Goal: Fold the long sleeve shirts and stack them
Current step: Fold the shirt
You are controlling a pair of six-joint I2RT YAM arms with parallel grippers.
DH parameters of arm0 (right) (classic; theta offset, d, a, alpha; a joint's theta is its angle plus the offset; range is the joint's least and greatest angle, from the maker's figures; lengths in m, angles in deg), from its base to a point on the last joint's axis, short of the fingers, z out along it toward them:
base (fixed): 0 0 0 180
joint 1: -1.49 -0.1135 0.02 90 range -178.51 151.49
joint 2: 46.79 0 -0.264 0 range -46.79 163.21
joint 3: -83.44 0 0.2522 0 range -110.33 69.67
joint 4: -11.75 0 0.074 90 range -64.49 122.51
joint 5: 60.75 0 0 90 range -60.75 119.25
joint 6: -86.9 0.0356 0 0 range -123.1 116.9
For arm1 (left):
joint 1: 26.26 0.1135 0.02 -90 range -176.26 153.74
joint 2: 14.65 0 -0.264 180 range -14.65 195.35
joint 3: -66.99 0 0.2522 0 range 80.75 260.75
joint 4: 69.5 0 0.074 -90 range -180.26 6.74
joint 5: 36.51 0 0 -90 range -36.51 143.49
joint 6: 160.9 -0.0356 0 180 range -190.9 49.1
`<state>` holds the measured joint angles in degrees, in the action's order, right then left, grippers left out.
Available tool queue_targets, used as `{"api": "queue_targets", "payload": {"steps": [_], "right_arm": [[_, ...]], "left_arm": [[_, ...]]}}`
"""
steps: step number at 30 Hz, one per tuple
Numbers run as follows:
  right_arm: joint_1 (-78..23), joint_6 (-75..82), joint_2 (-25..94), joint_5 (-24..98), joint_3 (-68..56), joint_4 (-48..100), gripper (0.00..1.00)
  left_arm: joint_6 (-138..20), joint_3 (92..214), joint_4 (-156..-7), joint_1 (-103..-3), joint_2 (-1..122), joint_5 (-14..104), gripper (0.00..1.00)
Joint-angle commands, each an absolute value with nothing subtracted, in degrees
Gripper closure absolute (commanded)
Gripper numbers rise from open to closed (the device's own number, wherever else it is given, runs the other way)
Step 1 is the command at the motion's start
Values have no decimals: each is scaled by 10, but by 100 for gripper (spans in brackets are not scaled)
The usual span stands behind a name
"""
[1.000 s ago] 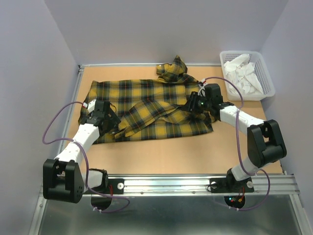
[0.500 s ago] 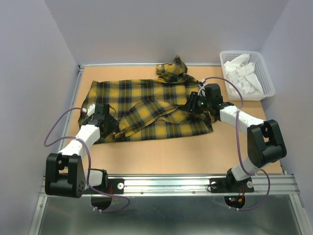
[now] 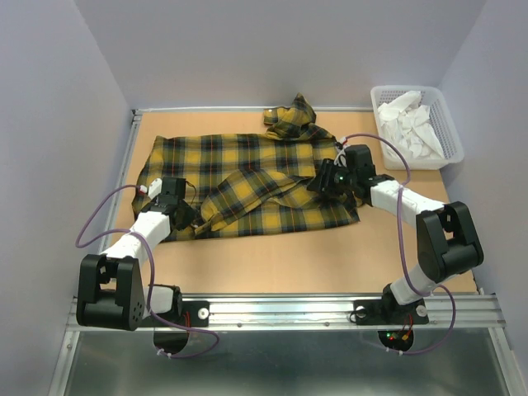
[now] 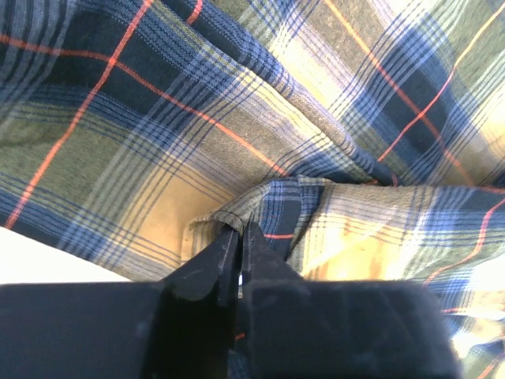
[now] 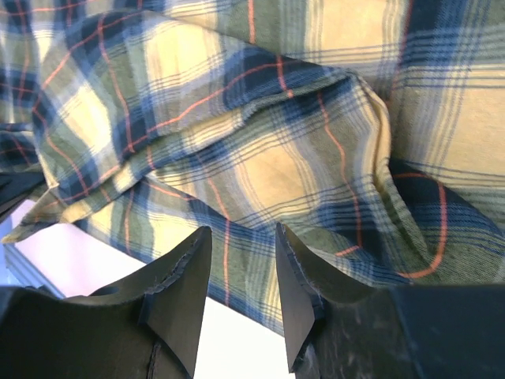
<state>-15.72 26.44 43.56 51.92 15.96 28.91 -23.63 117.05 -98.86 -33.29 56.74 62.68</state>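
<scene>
- At the tips of the left end effector (image 4: 240, 234) sits the cuff end of a sleeve of the plaid shirt (image 4: 331, 103). The two fingers are pressed together on it, though this close view makes it hard to say how much cloth lies between them.
- Pinching there makes sense: a cuff gives a firm handle for lifting the sleeve and carrying it over the body of the shirt.
- Beyond and to the right of that end effector, the shirt lies spread across the tabletop (image 3: 330, 256). It is wrinkled, with a sleeve laid diagonally over the middle and the other sleeve bunched at the far edge.
- The right end effector (image 5: 243, 237) hangs low over the shirt's opposite side with its fingers apart. Cloth shows past the gap, but none lies between them.
- It looks placed to take the sleeve's other end, so both ends can rise together and the fold stays straight.
- Well to the right of it and farther back stands a basket (image 3: 452, 153) of white cloths (image 3: 410, 124), apart from the shirt.
- Folding seems barely begun, and no stack is visible.
</scene>
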Motion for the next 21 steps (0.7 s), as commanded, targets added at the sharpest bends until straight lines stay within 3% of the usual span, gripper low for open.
{"api": "queue_targets", "payload": {"steps": [1,14,21], "right_arm": [[-154,254,419,490,180,281,57],[-154,259,455,430,219,281,64],[-149,270,477,399,230,281,65]], "left_arm": [[-247,1178,-986,-332,547,656,98],[-382,1275,-1008,-331,500,747,100],[-418,1350,-1098,-332,522,785,100]]}}
